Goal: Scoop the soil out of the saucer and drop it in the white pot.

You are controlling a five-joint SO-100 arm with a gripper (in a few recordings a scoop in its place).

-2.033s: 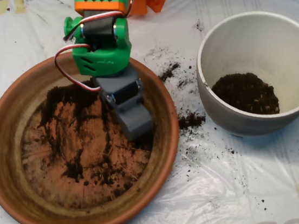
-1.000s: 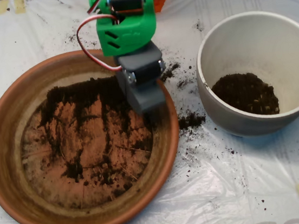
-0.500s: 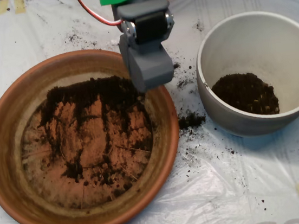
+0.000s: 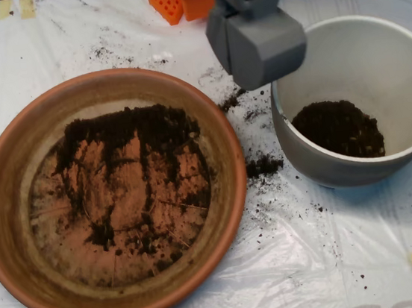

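We see the scoop with its halves together, at the white pot's left rim. Opening here risks soil falling outside; most remains in the saucer

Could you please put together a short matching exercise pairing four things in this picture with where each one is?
Things:
1. saucer
2. white pot
3. scoop
4. spilled clump of soil

Places:
A. on the plastic sheet between the two vessels
B. right side of the picture, with a dark heap inside
C. left side of the picture, with smeared soil inside
D. top centre, at the pot's left rim

Pairs: 1-C, 2-B, 3-D, 4-A
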